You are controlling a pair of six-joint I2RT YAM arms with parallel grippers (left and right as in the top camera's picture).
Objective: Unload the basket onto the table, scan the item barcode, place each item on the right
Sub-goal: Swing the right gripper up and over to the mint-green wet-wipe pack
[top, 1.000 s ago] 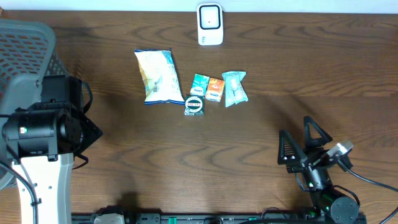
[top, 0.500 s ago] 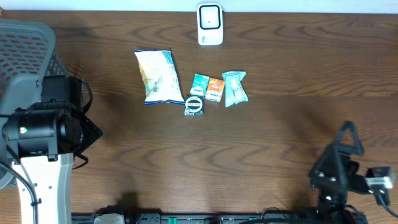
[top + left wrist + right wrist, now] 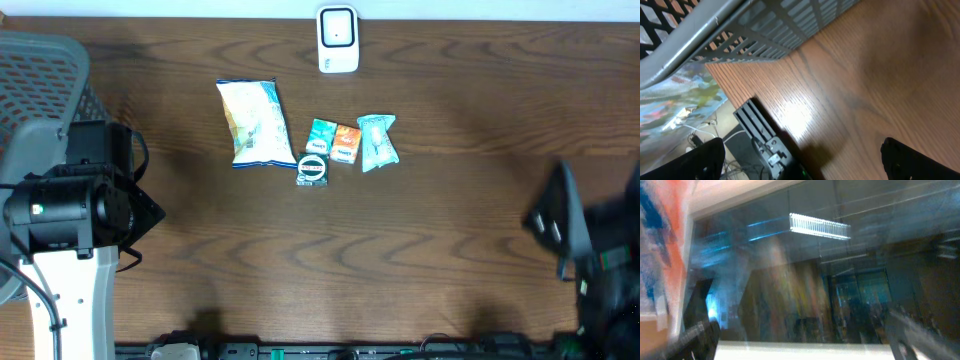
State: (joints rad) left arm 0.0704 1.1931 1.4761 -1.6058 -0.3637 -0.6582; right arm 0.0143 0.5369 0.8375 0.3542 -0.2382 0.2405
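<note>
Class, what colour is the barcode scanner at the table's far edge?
The scanner is white; overhead view.

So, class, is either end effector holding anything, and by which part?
Nothing is held. The left end effector and right end effector are both open and empty; the snack packets lie untouched.

White scanner (image 3: 338, 38) at far edge of wooden surface (image 3: 470, 90). Clustered nearer: chip bag (image 3: 254, 122), green packet (image 3: 321, 134), orange packet (image 3: 346, 143), pale blue packet (image 3: 378, 141), square dark packet (image 3: 313, 169). Mesh basket (image 3: 40, 70) far left. Right arm (image 3: 600, 270) blurred.
</note>
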